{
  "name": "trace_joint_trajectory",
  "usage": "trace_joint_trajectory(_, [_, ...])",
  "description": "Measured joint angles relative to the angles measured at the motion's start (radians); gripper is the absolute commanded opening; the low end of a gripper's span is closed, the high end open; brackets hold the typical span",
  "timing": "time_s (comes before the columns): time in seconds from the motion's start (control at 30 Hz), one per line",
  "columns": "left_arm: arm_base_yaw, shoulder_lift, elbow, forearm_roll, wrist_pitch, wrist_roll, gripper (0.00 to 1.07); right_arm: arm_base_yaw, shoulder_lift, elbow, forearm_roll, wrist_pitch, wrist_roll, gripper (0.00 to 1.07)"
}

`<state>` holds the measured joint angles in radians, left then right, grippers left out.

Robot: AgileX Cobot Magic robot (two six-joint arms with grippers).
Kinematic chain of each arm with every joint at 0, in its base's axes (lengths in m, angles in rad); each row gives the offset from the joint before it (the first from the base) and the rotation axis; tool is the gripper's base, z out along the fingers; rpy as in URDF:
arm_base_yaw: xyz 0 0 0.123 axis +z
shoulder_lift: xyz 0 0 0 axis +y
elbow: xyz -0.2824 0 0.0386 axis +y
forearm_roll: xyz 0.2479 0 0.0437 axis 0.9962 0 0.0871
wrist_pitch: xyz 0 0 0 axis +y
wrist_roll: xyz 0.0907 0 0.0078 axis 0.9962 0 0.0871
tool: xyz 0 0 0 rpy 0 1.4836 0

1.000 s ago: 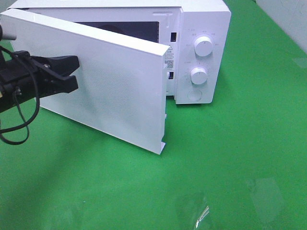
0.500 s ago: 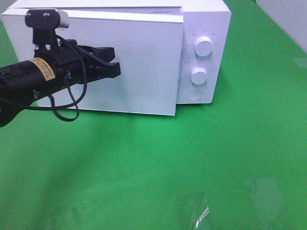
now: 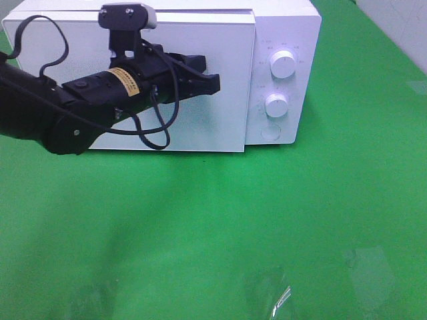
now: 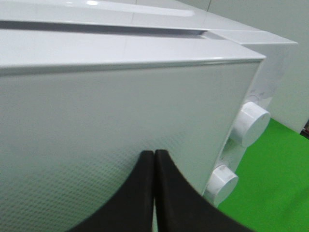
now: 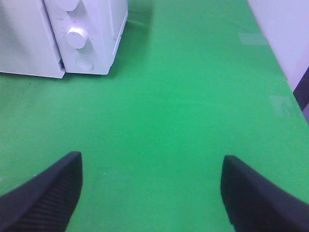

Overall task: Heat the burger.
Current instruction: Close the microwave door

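Observation:
The burger is out of view in every frame. The white microwave [image 3: 283, 30] stands at the back of the green table. Its door [image 3: 227, 127] lies almost flat against the body, and the left wrist view shows a narrow dark gap along the door's [image 4: 96, 116] top edge. My left gripper [image 3: 215, 83] is shut, holding nothing, with its tips against the door's front face near the right edge. The same black gripper [image 4: 154, 155] shows pressed together in the left wrist view. My right gripper [image 5: 152, 166] stands open and empty above bare green table, well to the right of the microwave.
Two white knobs [image 3: 283, 65] [image 3: 275, 105] and a round button [image 3: 270, 131] sit on the microwave's right panel. Green table surface [image 3: 267, 220] stretches in front. Clear tape patches [image 3: 273, 293] lie near the front edge. A pale wall [image 5: 285, 38] borders the right side.
The microwave door has swung from partly open to nearly shut. My left arm has moved right along with it, its shut tips staying on the door face.

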<state>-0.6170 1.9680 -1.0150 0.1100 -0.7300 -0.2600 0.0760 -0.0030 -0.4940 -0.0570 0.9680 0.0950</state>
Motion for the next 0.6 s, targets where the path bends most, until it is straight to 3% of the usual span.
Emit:
trace_joint_trajectory(0.07, [-0.013,0.035,-0.064,0.006,0.025,0.016,0.0,0.0,0.0,0.0,0.0,0.0,0.0,0.76])
trace_joint_trajectory(0.3, [-0.021,0.084,-0.134,-0.025,0.045,0.047,0.0,0.0,0.0,0.0,0.0,0.0,0.0,0.76])
trace_joint_trajectory(0.6, [-0.038,0.08,-0.154,-0.062,0.128,0.091,0.0,0.0,0.0,0.0,0.0,0.0,0.0,0.76])
